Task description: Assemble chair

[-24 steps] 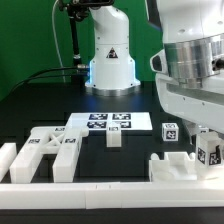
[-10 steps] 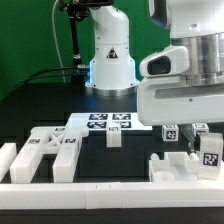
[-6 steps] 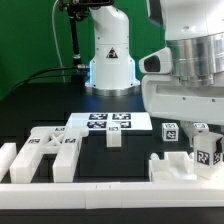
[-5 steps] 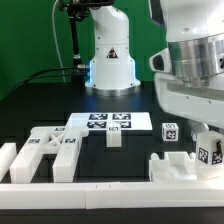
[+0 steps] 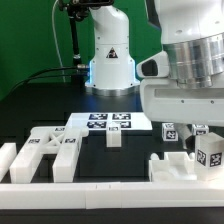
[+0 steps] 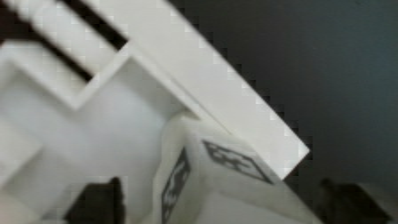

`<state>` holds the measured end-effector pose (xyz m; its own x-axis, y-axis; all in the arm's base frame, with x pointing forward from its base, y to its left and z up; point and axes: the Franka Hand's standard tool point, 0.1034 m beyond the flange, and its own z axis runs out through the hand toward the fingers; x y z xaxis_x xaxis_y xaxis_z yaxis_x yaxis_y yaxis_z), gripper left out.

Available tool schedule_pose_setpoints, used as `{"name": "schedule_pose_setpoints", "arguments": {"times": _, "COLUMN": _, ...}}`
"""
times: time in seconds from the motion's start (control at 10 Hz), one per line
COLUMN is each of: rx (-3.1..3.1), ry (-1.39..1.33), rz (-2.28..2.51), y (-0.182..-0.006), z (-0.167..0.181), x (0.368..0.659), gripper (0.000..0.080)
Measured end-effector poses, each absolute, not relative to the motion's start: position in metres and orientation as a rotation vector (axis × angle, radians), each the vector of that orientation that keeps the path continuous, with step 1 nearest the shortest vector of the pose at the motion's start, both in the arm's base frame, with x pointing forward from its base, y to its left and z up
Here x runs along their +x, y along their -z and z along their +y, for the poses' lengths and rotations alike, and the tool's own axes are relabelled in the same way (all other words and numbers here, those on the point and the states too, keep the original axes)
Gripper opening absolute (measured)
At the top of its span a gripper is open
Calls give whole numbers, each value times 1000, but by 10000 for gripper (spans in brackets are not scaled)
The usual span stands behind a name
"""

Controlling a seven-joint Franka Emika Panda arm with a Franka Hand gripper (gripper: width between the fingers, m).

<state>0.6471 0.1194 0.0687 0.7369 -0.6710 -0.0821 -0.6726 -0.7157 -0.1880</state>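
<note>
Low exterior, close wrist — tagged block (image 5: 209, 152) (image 6: 222, 165) shared

No lettering can be read; a triangular warning sign (image 5: 113, 56) stands on the white robot base (image 5: 110, 74).

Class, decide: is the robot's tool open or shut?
Open: on the tool, both dark fingers stand clear of the small white tagged plastic block between them.

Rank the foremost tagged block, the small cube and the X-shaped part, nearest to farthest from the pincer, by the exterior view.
1. foremost tagged block, exterior view's right, between the fingers of the pincer.
2. small cube, mid-view.
3. X-shaped part, far on the exterior view's left.
</note>
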Motion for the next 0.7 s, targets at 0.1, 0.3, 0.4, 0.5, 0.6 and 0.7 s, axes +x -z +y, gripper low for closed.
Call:
{"name": "schedule_pose_setpoints", "arguments": {"times": 0.1, "rx": -2822, "ry": 10, "rz": 843, "y": -68, "z": 122, "x": 646, "gripper": 612}}
{"name": "schedule_pose_setpoints", "arguments": {"times": 0.3, "rx": -2889, "ry": 34, "rz": 585, "y": -67, "z": 123, "x": 644, "gripper": 643}}
{"name": "schedule_pose_setpoints", "arguments": {"times": 0.4, "rx": -2918, "ry": 48, "rz": 447, "y": -67, "z": 122, "x": 645, "gripper": 648}}
{"name": "schedule_pose_setpoints", "arguments": {"times": 0.5, "rx": -2975, "ry": 77, "rz": 171, "y": -68, "z": 119, "x": 646, "gripper": 648}}
{"name": "schedule_pose_setpoints", "arguments": {"times": 0.6, "rx": -3029, "ry": 113, "rz": -172, "y": -70, "z": 120, "x": 648, "gripper": 649}}
{"name": "schedule_pose_setpoints", "arguments": {"times": 0.7, "rx": -3031, "ry": 126, "rz": -361, "y": -70, "z": 121, "x": 649, "gripper": 649}}
